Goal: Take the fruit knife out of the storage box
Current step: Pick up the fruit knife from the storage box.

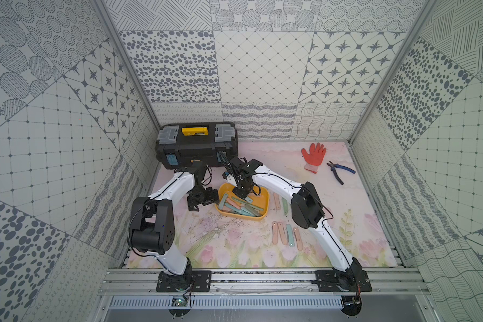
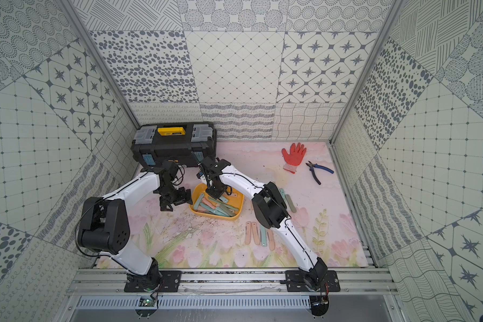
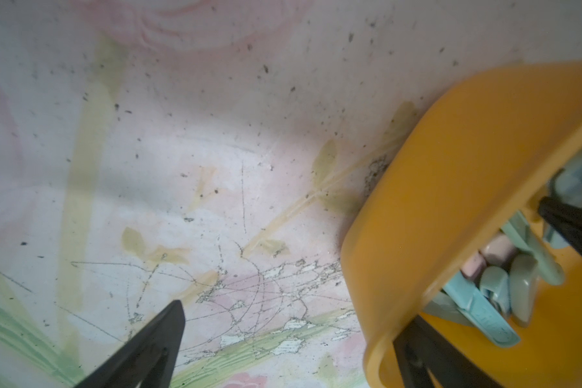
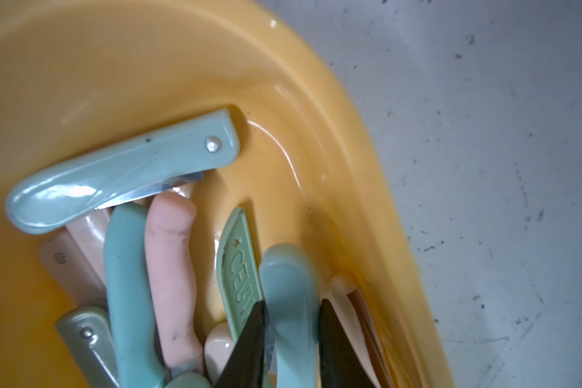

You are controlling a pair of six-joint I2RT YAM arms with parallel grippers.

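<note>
The storage box (image 1: 265, 206) is a shallow yellow tub near the middle of the mat and holds several pastel folding fruit knives. In the right wrist view my right gripper (image 4: 292, 302) reaches down into the box (image 4: 283, 84) and is shut on a light blue fruit knife (image 4: 289, 268), one black finger on each side of its handle. In both top views that gripper (image 1: 241, 193) (image 2: 215, 193) stands over the box's far half. My left gripper (image 3: 296, 312) is open at the box's left end (image 3: 451, 168), with the wall between its fingers.
Several more knives lie in a row on the mat (image 1: 286, 234), and at least four lie right of the box (image 1: 280, 203). A black toolbox (image 1: 195, 145) stands at the back left. A red glove (image 1: 313, 156) and blue-handled pliers (image 1: 339, 171) lie at the back right.
</note>
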